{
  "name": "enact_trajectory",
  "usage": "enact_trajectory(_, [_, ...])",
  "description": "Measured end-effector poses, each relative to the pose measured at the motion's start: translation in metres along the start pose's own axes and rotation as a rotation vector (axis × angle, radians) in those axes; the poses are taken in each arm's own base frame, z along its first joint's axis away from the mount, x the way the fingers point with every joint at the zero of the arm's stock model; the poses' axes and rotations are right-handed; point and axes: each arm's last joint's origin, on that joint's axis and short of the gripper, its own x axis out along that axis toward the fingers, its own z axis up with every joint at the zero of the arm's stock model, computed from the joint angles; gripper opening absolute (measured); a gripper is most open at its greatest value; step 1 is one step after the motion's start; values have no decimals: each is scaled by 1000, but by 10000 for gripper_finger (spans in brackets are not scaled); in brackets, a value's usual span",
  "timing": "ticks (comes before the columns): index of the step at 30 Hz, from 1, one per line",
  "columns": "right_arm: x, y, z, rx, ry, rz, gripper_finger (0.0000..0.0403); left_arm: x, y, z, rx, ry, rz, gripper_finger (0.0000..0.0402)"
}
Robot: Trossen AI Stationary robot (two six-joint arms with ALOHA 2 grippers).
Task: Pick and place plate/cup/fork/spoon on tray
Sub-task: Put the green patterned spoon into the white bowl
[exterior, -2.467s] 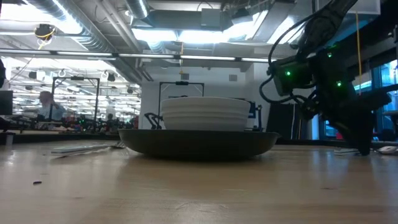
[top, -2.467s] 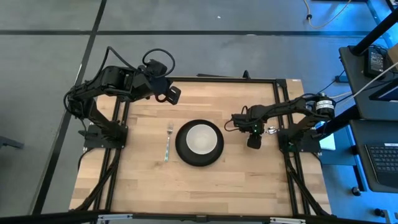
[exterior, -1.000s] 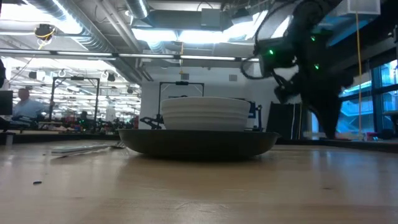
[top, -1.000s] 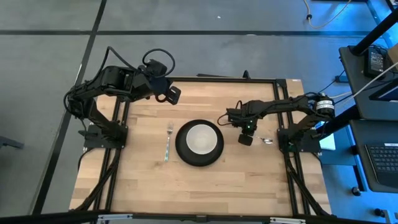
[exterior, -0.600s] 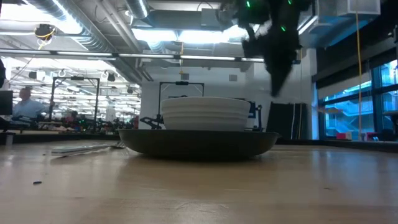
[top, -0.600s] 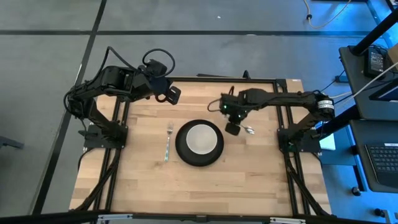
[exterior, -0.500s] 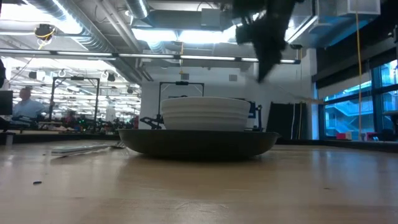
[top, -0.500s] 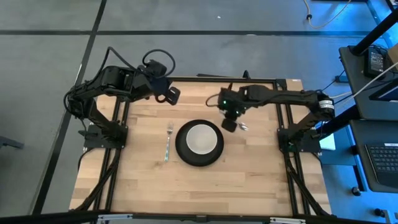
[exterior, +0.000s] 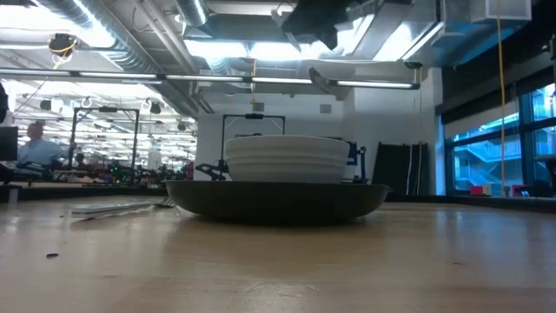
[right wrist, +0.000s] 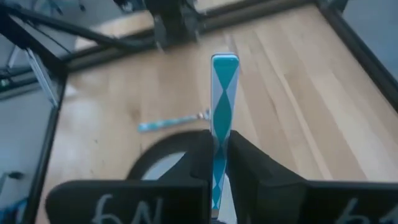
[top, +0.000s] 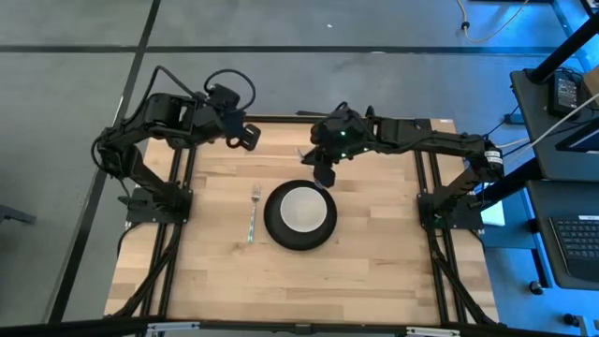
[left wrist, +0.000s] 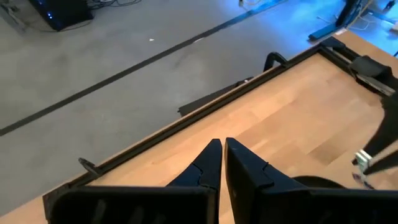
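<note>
Spoon (right wrist: 224, 106) clamped between right jaws (top: 323, 175), patterned handle projecting forward of them, carried in air. Plate (top: 299, 216) on surface just below and ahead of right jaws, cup (top: 303, 209) sitting in its middle. Fork (top: 253, 212) on surface beyond plate's far side from right jaws. Step judged: spoon transport. Next: lower, release beside plate, clear of cup. Left jaws (left wrist: 219, 163) pinched together, holding nothing, parked over surface's back corner.

The plate (top: 299, 217) is matte black, the cup (top: 301, 209) plain white. The spoon (right wrist: 222, 109) handle carries teal-and-white diamonds. The fork (top: 253, 213) is silver, the desk (top: 206, 262) pale wood planks.
</note>
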Motion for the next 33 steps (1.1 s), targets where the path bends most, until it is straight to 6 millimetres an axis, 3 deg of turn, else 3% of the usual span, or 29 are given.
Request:
enact_trajectory(7, [7, 12, 6, -17, -98, 45, 29, 0, 7, 3, -15, -6, 12, 14])
enact_trajectory(15, [52, 24, -17, -20, -70, 90, 29, 1, 8, 4, 26, -3, 17, 14])
enact_trajectory(26, [112, 18, -51, 61, 53, 75, 29, 1, 7, 3, 27, 6, 5, 14])
enact_trajectory(33, [131, 25, -67, 79, 124, 57, 29, 1, 7, 3, 28, 6, 5, 14])
